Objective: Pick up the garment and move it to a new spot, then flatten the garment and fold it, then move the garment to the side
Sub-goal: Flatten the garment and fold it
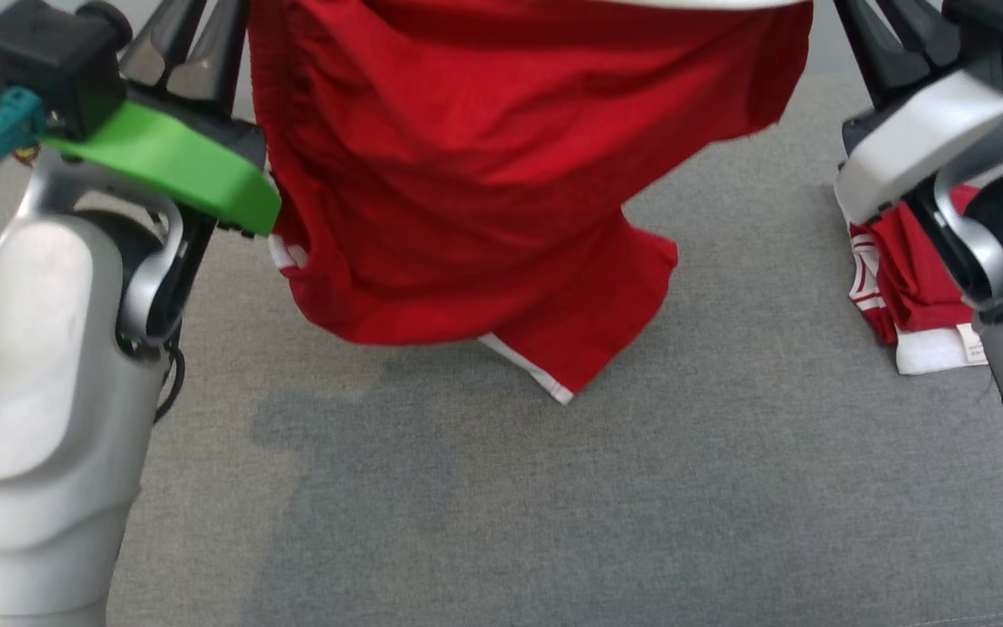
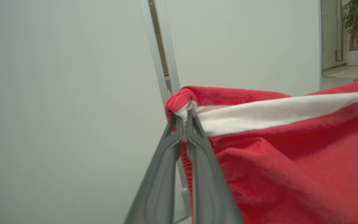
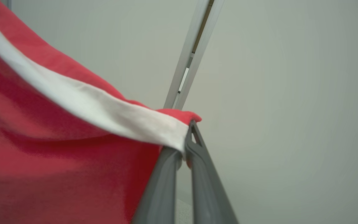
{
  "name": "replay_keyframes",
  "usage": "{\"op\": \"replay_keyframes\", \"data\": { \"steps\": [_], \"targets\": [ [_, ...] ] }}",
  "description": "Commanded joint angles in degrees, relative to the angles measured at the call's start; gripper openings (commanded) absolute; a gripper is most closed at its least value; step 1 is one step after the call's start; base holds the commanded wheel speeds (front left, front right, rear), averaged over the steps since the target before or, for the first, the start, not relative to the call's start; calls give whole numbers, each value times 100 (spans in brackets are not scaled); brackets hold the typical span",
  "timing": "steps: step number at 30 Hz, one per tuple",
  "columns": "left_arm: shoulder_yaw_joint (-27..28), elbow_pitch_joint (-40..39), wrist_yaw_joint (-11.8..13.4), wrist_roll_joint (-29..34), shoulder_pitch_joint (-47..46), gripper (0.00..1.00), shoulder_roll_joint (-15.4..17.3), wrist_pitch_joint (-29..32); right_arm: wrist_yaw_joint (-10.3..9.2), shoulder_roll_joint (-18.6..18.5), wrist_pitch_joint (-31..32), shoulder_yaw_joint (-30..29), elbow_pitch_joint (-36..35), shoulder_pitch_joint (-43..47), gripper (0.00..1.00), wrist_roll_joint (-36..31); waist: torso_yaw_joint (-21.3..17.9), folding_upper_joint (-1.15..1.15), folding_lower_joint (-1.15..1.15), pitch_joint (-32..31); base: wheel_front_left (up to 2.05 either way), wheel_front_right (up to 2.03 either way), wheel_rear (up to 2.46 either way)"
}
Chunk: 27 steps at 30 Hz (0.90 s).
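**Garment (image 1: 484, 174) hung by its white-banded top edge.**
Left gripper (image 2: 185, 124) and right gripper (image 3: 188, 140) each clamp a corner; the hem hangs over the grey surface (image 1: 641, 505), open toward its near edge; red cloth (image 1: 902, 279) at right edge.

An office-like interior, with plain partition walls (image 2: 244, 43) and a potted plant (image 2: 356, 28) beyond.

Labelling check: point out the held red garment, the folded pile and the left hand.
red garment (image 1: 501, 174), head view, middle of hanging cloth
folded pile (image 1: 906, 279), head view, red top layer
left hand (image 2: 182, 119), left wrist view, between the fingertips
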Motion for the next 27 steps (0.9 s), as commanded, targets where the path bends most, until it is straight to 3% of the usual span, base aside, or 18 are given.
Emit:
{"op": "replay_keyframes", "data": {
  "steps": [1, 5, 8, 15, 19, 24, 27],
  "targets": [
    [-37, 180, -40, -102, -366, 0, 10, 74, -6, -177, 31, 114, 152, -362, 0, 115, -49, 0, 0, 667, 0, 0, 0],
    [-208, 960, -72, -256, -1464, 0, 56, 309, -7, -352, -75, 621, 1010, -1588, 0, 127, -165, 0, 0, 1352, 0, 0, 0],
    [-301, 1744, -86, -192, -2363, 0, 71, 244, -7, -172, -378, 939, 1913, -2607, 0, 119, -257, 0, 0, 1710, 0, 0, 0],
    [-231, 3465, 14, 89, -4166, 0, -57, -807, -9, 377, -1666, 598, 4027, -4451, 0, -496, -412, 0, 0, 2296, 0, 0, 0],
    [-122, 4105, -19, -27, -4579, 0, -243, -1650, -10, 759, -2415, 297, 4889, -4718, 0, -919, -452, 0, 0, 2478, 0, 0, 0],
    [-98, 4586, -44, -31, -4249, 0, -369, -1895, -9, 1156, -2755, 365, 5706, -4304, 0, -1217, -465, 0, 0, 2526, 0, 0, 0],
    [-111, 4432, -61, 78, -3903, 0, -540, -1908, -9, 1276, -2816, 512, 6132, -4062, 0, -1321, -359, 0, 0, 2625, 0, 0, 0]
  ]
}}
